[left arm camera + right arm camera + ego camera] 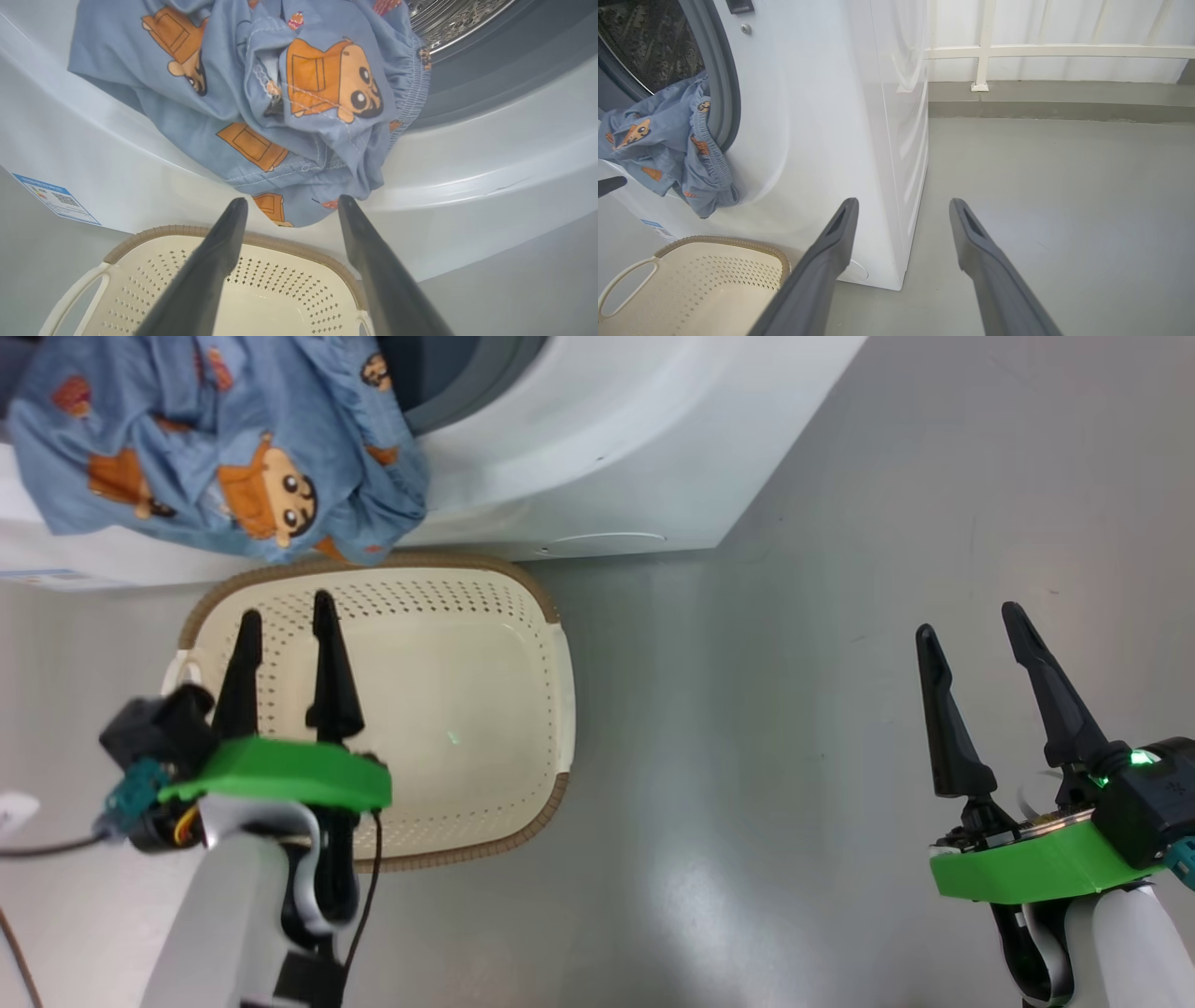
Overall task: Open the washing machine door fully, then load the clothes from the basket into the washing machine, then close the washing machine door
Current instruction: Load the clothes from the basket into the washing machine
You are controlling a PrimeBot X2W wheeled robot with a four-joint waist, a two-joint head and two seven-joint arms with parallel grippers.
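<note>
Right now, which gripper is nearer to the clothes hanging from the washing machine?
Left. The left gripper hangs over the basket, fingers open, just short of the clothes. The right gripper is off to the side over the floor, beyond the washing machine.

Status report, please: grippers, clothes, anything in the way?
Left gripper open, empty, over basket. Right gripper open, empty. Clothes hang over washing machine rim; would block closing.

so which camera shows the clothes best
The left wrist view: the clothes are close and sharp, draped over the washer rim. The head view crops them at its top edge; the right wrist view shows them small, at its left.
</note>
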